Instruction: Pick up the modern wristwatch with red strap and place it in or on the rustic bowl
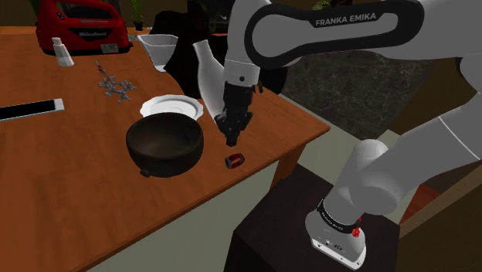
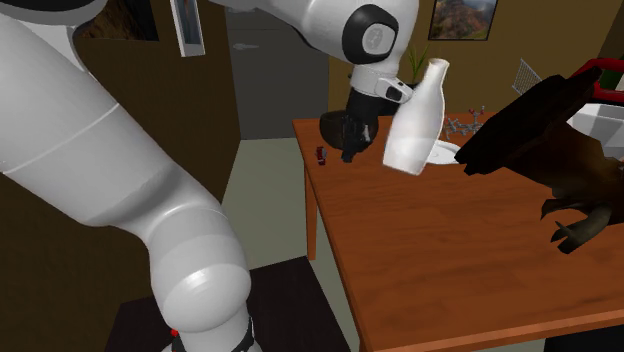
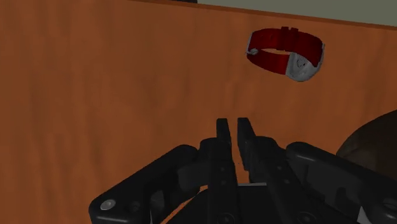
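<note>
Gripper (image 3: 230, 123) hangs over the table (image 3: 95, 76), fingers nearly together, holding nothing. I read the red-strapped wristwatch (image 3: 286, 54) lying on the table ahead of the fingertips, offset toward the dark bowl (image 1: 164, 144), its long axis along my closing line.

The claw (image 3: 233, 127), closed on nothing, hangs above the wooden table (image 3: 95, 95), apart from the red-strapped watch (image 3: 286, 54)

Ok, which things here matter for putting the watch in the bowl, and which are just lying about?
Part of the job: watch with red strap, dark bowl, tool.

Lying about: white bottle, white plate, white cup, red appliance.
</note>
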Action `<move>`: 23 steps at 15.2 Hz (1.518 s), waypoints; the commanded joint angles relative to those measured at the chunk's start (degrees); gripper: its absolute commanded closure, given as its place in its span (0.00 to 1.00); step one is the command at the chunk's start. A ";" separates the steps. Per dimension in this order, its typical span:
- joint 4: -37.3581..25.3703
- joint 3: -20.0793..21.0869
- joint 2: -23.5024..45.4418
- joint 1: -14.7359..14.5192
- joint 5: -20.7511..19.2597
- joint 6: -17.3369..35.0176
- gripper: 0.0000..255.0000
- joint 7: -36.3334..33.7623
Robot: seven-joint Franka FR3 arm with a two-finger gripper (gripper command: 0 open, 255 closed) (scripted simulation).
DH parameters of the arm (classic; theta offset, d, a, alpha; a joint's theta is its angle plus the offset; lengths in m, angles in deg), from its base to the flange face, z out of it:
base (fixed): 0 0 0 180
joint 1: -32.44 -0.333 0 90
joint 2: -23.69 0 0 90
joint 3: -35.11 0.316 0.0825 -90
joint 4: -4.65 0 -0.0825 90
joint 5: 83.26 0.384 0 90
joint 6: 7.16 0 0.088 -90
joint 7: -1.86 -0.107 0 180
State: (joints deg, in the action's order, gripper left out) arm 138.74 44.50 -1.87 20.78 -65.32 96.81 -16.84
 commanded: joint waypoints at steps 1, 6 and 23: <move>-0.24 -0.19 0.37 0.12 -0.15 -1.68 1.00 0.20; -0.25 -0.14 0.41 0.10 -0.12 -1.58 1.00 0.15; 7.52 8.68 -7.40 -4.51 -1.24 4.46 0.00 -5.03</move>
State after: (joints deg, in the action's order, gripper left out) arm 146.15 53.18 -9.30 16.27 -66.56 101.12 -21.91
